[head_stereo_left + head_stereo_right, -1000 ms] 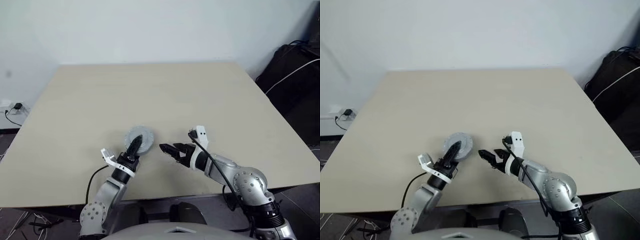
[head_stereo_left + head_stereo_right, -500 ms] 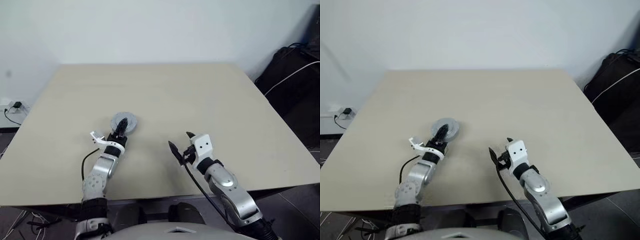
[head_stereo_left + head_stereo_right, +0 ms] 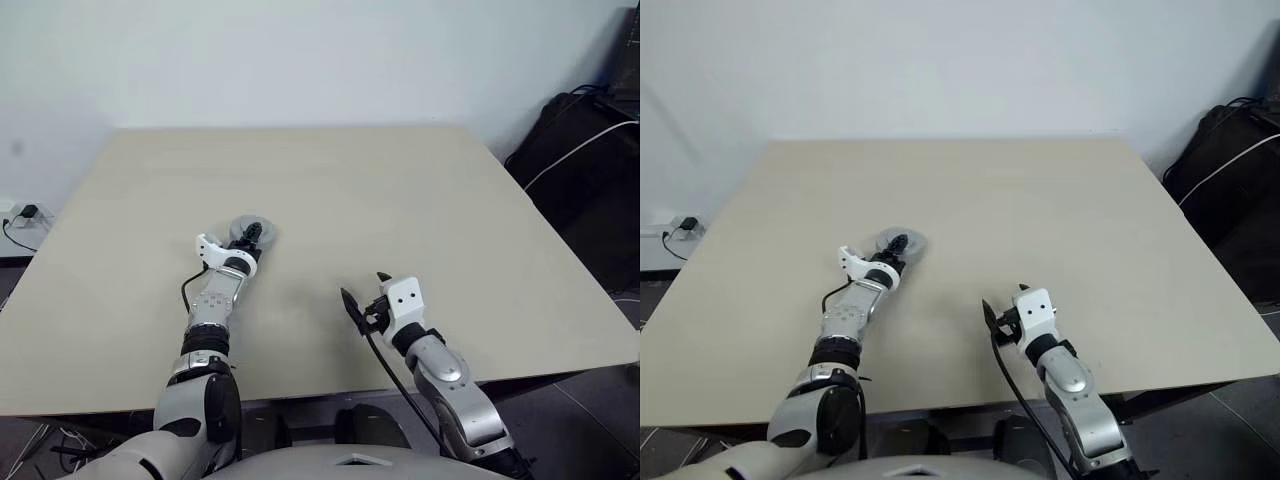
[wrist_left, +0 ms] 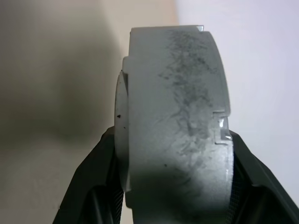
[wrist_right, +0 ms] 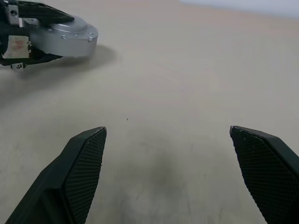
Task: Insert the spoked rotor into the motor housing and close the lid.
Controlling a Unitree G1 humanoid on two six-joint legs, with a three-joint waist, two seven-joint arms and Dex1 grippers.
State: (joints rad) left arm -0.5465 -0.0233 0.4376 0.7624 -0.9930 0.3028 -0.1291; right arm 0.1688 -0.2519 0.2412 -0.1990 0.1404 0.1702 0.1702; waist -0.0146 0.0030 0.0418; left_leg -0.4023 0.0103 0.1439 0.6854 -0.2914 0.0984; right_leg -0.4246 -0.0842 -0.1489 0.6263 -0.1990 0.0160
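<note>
Surface: big beige matte tabletop [image 3: 400,200], square-ish, bare apart from the one part and the two arms. Plain white wall [image 3: 300,50] runs behind the far edge. Left of the table, low on the wall, a white socket with a black plug and cable [image 3: 28,214]. Right of the table, a black bag with a white cable [image 3: 580,150] across it sits on the floor, right by the table edge.

Left gripper [image 3: 250,238], two black fingers, is out over the left-centre of the table and is clamped on the grey-silver round squat metal assembly, the motor housing with lid [image 3: 248,229]. In the left wrist view the grey housing [image 4: 175,135] sits edge-on between the two black fingers [image 4: 100,186], pinched across its faces, jaws about half spread. In the right wrist view it lies low at the tabletop with its shadow right beneath; contact with the surface: cannot tell. Spoked rotor: cannot tell whether it is inside.

Right gripper [image 3: 362,292] is near the front edge, right of centre, jaws spread wide, nothing between them; its fingertips [image 5: 84,154] hang over bare table.

Room: the far half and the whole right side of the table are open; the housing is well in from every edge, the right gripper close to the near edge
</note>
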